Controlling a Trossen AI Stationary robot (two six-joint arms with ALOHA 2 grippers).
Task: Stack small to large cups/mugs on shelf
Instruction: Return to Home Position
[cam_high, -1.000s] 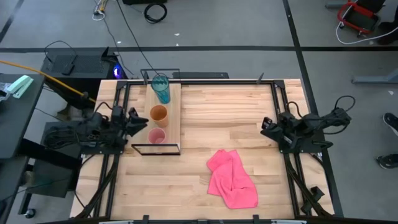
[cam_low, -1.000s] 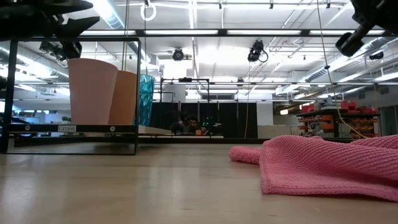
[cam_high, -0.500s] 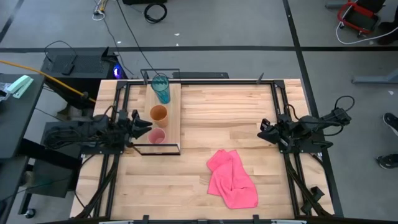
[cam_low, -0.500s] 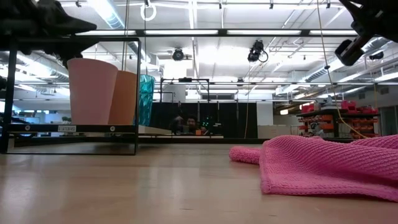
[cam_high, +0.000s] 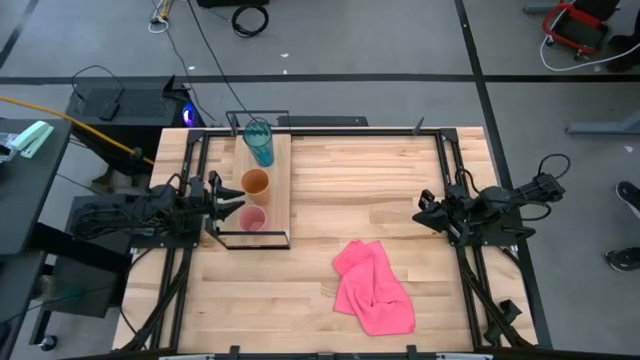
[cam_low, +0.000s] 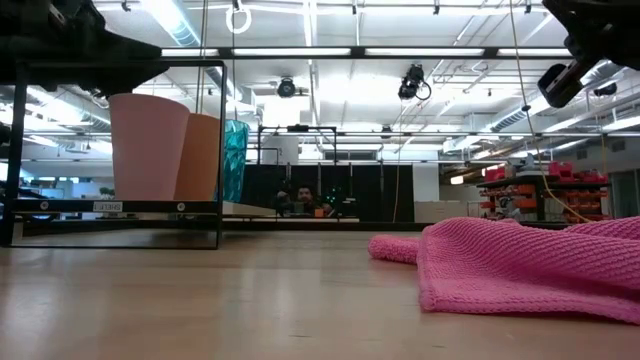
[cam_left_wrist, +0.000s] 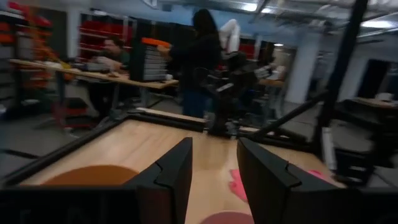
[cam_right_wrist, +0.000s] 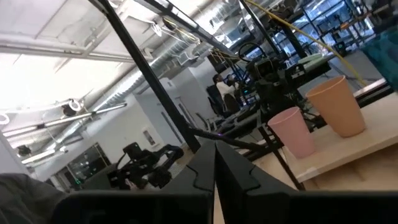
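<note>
No text is legible; a small label (cam_low: 107, 207) on the shelf (cam_low: 55, 207) is unreadable.

A crumpled pink cloth (cam_high: 373, 288) lies on the pale wooden tabletop (cam_high: 360, 170), in its front half and a little right of the middle. On the grey floor beyond the table there's a coil of black cable (cam_high: 249, 18) and, off to the right, a red metal frame (cam_high: 575, 25). A yellow cable (cam_high: 95, 130) runs in from the left, near a black box (cam_high: 110, 100). Farther out in the room, a person in dark clothes (cam_left_wrist: 198, 59) stands by a workbench where another person (cam_left_wrist: 112, 53) sits.
</note>
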